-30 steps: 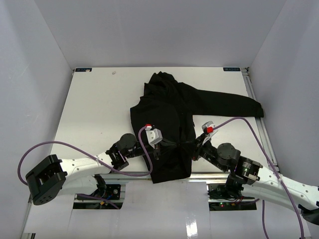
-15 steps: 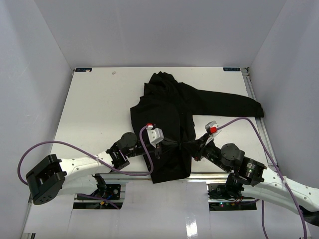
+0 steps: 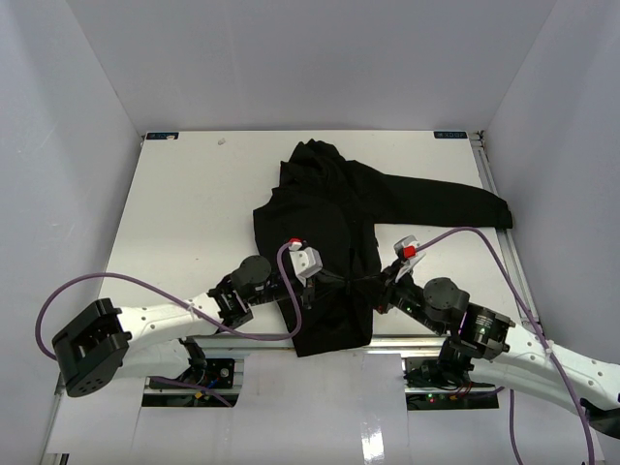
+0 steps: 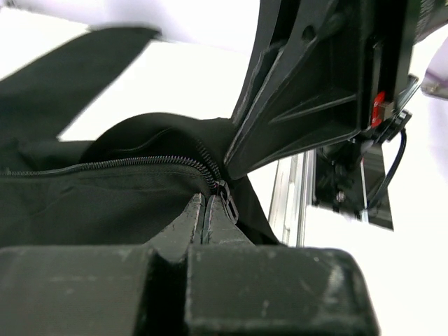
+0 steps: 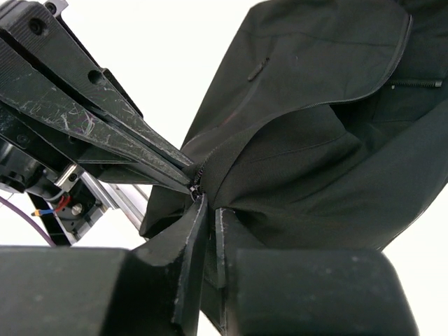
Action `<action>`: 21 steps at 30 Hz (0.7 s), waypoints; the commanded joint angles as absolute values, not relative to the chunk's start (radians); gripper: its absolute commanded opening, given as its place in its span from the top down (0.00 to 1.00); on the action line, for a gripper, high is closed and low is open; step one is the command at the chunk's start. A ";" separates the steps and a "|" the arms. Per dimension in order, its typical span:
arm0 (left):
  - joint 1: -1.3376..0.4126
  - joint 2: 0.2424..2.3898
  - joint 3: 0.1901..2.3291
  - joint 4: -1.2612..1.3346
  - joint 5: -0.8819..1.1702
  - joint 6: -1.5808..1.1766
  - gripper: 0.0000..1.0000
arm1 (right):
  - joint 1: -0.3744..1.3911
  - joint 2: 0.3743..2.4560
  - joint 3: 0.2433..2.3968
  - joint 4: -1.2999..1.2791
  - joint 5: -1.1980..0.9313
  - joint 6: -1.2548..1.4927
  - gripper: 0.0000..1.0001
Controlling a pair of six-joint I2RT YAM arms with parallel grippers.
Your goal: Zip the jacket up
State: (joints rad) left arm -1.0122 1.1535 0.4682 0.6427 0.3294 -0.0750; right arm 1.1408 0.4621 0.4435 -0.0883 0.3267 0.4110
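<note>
The black jacket (image 3: pixel 329 213) lies spread mid-table, one sleeve (image 3: pixel 455 201) stretched right. My left gripper (image 3: pixel 339 278) and right gripper (image 3: pixel 373 286) meet at its front opening near the hem. In the left wrist view the left gripper (image 4: pixel 204 203) is shut on the jacket (image 4: pixel 105 203) just under the zipper teeth (image 4: pixel 126 163) and slider (image 4: pixel 225 192). The right gripper's fingers (image 4: pixel 294 105) loom above it. In the right wrist view the right gripper (image 5: pixel 208 206) is starting to open on a jacket fold (image 5: pixel 315 140) beside the slider (image 5: pixel 194 189). The left fingers (image 5: pixel 105 119) reach it from the upper left.
A metal rail (image 3: pixel 407 341) runs along the table's near edge just below the hem and shows in the left wrist view (image 4: pixel 290 196). White walls enclose the table on three sides. Purple cables (image 3: pixel 145 286) loop off both wrists.
The left gripper has edged slightly right toward the right one. The right wrist swayed right, then came back. The left gripper stays shut on the jacket; the right is starting to open.
</note>
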 commanded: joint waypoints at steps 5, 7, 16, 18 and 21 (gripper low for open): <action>-1.011 1.172 0.564 0.405 0.396 -0.211 1.00 | 1.136 0.480 0.520 -0.156 0.322 0.431 0.58; -1.010 1.166 0.585 0.370 0.410 -0.251 1.00 | 1.135 0.477 0.528 -0.214 0.332 0.436 0.52; -1.003 1.206 0.689 0.167 0.486 -0.399 1.00 | 1.135 0.458 0.620 -0.357 0.371 0.341 0.45; -1.003 1.197 0.687 0.158 0.485 -0.407 1.00 | 1.135 0.474 0.686 -0.374 0.390 0.298 0.44; -1.002 1.181 0.684 0.156 0.494 -0.416 1.00 | 1.135 0.520 0.774 -0.433 0.427 0.282 0.43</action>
